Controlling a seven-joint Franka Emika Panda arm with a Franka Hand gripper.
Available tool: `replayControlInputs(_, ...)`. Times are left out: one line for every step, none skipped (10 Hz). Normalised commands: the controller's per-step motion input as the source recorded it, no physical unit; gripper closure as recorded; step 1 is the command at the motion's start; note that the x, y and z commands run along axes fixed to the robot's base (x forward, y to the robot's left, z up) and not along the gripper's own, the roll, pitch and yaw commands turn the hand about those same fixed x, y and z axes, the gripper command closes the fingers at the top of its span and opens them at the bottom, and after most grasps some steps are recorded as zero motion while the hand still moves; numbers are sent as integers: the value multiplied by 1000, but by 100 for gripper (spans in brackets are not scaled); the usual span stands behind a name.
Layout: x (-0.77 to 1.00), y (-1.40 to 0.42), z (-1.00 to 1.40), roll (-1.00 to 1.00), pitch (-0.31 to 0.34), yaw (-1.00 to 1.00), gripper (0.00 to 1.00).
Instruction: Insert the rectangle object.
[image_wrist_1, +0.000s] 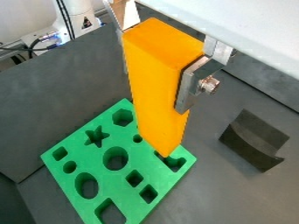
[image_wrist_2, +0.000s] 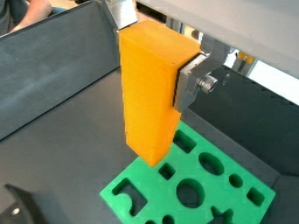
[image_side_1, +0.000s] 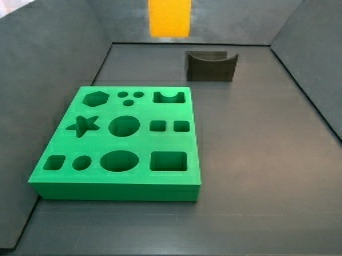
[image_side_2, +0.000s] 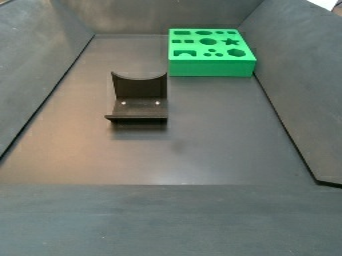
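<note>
Both wrist views show me the gripper (image_wrist_1: 163, 63) with its jaws closed on the rectangle object (image_wrist_1: 158, 83), one silver finger (image_wrist_2: 191, 81) pressed flat to its side; the opposite finger is mostly hidden behind the block. The block hangs upright, well above the green board (image_wrist_1: 117, 171) and clear of it. In a side view I see only its lower end (image_side_1: 170, 17), cut off by the frame. The fixture (image_side_2: 136, 98) stands apart on the dark surface (image_side_2: 174, 160).
</note>
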Motion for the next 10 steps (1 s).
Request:
replayControlInputs(491,-360,-1000,-24,0,394,100)
replayControlInputs(349,-574,-1000,0,0,374,100)
replayControlInputs(266,-611,-1000,4,0,240,100)
replayControlInputs(263,-614,-1000,20,0,131,100)
replayControlInputs(134,-609,-937,37,0,-57,100)
replayControlInputs(0,-503,-717,-39,-21,-374,100)
replayControlInputs(-117,-440,-589,-40,-46,-457,100)
replayControlInputs(-100,-309,-491,-13,-36,-214,100)
replayControlInputs(-154,-77,-391,-33,-27,-23,100)
replayControlInputs(-103,0,-140,0,-31,0,100)
